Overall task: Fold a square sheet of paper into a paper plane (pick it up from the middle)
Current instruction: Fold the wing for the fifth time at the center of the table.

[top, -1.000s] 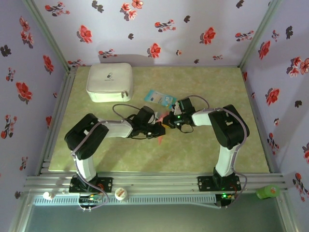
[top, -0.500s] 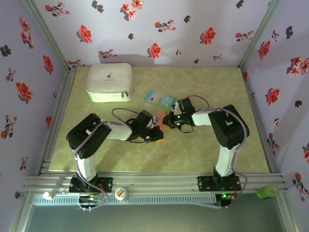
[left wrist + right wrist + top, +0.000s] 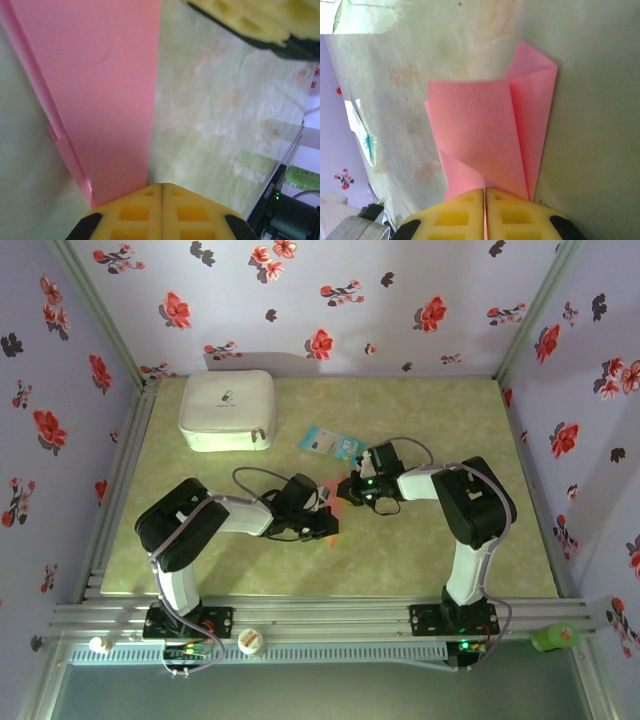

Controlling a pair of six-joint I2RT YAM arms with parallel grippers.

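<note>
The salmon-pink sheet of paper (image 3: 485, 130), folded into narrow overlapping layers, lies low over the green table between the two grippers (image 3: 330, 486). My right gripper (image 3: 485, 192) is shut on one end of it, with pink showing in the seam between its yellow fingers. My left gripper (image 3: 162, 187) is shut, its tips resting at the long straight edge of the paper (image 3: 100, 85); nothing shows between its pads. In the top view the left gripper (image 3: 327, 524) and right gripper (image 3: 344, 492) nearly meet. The right gripper's yellow fingers (image 3: 250, 17) show in the left wrist view.
A white zipped case (image 3: 228, 410) sits at the back left of the table. A small light-blue packet (image 3: 331, 442) lies just behind the grippers. Flowered walls enclose three sides. A white cap (image 3: 250, 641) and a green object (image 3: 556, 637) rest on the front rail.
The left gripper has slid slightly towards the near edge along the paper, staying shut. The right arm has not moved.
</note>
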